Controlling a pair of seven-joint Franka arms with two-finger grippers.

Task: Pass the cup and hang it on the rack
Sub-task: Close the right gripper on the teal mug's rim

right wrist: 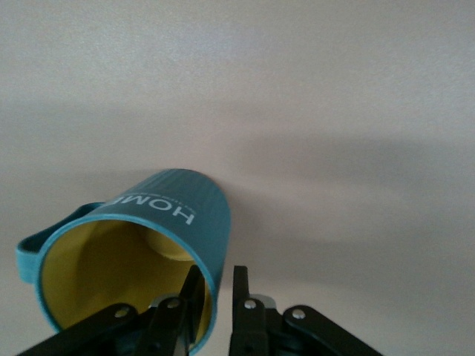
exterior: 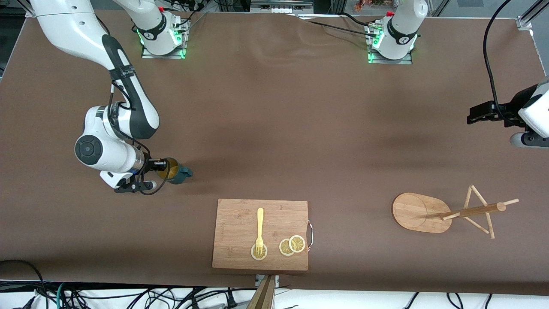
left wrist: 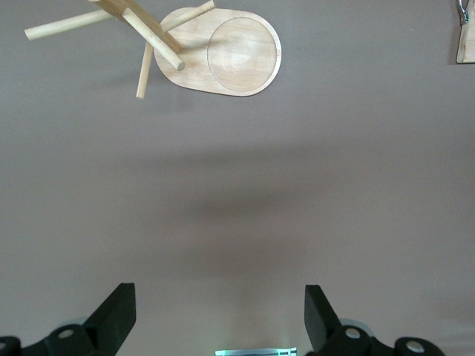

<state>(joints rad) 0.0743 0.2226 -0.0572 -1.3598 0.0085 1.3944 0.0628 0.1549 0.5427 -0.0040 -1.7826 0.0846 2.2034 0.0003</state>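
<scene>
— Pinching the wall of the cup (exterior: pixel 173 170), is it?
— Almost. The right pincer (exterior: pixel 159 165) is closing on the rim, one finger inside and one outside, low at the right arm's end of the desk (exterior: pixel 274 120); I judge that leaves the handle free for hanging.
— And its look?
— Teal, ribbed, yellow within, white lettering on its side.
— Next along?
— A cutting board (exterior: pixel 240 214) nearer the camera, with a fork (exterior: pixel 259 229) and lemon slices (exterior: pixel 292 245).
— The rack (exterior: pixel 454 211)?
— At the left arm's end. The left pincer (left wrist: pixel 220 311) waits above the desk near it, fingers apart, ready, I think, for the handover.
</scene>
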